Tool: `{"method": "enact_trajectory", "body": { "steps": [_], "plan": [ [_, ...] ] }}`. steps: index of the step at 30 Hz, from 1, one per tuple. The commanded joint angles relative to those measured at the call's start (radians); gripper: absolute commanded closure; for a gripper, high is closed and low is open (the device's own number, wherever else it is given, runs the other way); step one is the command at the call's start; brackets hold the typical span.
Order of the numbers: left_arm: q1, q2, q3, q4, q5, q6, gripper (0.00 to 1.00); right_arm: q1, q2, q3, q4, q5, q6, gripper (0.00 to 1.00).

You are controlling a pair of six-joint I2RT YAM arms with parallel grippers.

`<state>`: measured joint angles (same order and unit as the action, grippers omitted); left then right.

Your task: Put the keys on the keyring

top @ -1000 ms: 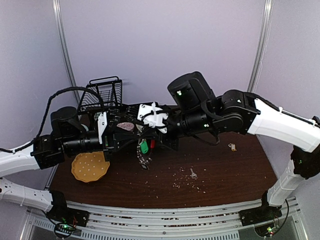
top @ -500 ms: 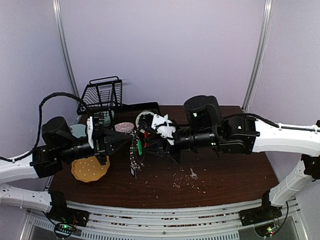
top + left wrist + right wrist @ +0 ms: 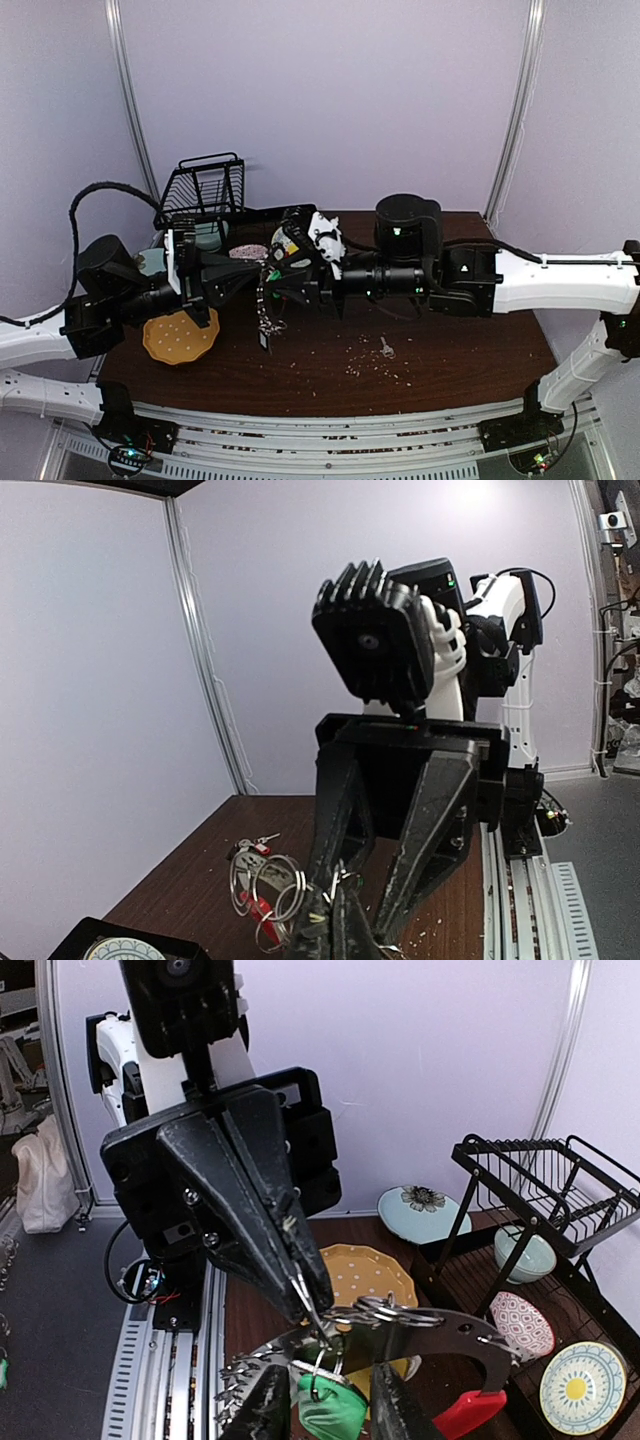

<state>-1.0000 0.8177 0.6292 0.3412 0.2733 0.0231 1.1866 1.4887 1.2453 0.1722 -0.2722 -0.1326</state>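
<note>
Right wrist: left jaws pinch keyring (image 3: 400, 1312), right jaws apart, dish rack (image 3: 540, 1180) nearby.

You are in a robotics lab test cell, not a home. Plain lilac wall panels (image 3: 330, 100) framed by metal posts (image 3: 128, 110) close in a dark wood table (image 3: 450, 350). Both arm bases are bolted to a slotted aluminium rail (image 3: 330, 425) carrying small lit circuit boards (image 3: 128, 458). The wire dish rack (image 3: 205, 190) and yellow plate (image 3: 180, 335) are household items on a bench rig. Outside the cell, the left wrist view shows grey floor (image 3: 600, 820) and a small camera mounted high (image 3: 612, 520).
</note>
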Motion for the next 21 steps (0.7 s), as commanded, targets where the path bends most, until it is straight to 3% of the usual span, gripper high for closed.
{"method": "enact_trajectory", "body": {
  "steps": [1,3,6,12,17,21],
  "plan": [
    [0.006,-0.028,-0.016,0.108,-0.010,-0.023,1.00,-0.006,0.024,0.006,0.044,-0.032,0.026,0.72],
    [0.005,-0.040,-0.031,0.133,-0.028,-0.028,1.00,-0.007,0.030,0.004,0.049,-0.036,0.033,0.73],
    [0.006,-0.052,-0.049,0.163,-0.040,-0.035,1.00,-0.006,0.047,0.018,0.048,-0.062,0.043,0.85],
    [0.006,-0.072,-0.074,0.203,-0.084,-0.045,1.00,-0.007,0.084,0.050,0.028,-0.134,0.048,0.99],
    [0.006,-0.089,-0.093,0.236,-0.108,-0.062,1.00,-0.005,0.138,0.117,-0.026,-0.189,0.052,1.00],
    [0.008,-0.084,-0.094,0.244,-0.091,-0.085,1.00,-0.001,0.189,0.185,-0.140,-0.143,0.029,1.00]
  ]
}}
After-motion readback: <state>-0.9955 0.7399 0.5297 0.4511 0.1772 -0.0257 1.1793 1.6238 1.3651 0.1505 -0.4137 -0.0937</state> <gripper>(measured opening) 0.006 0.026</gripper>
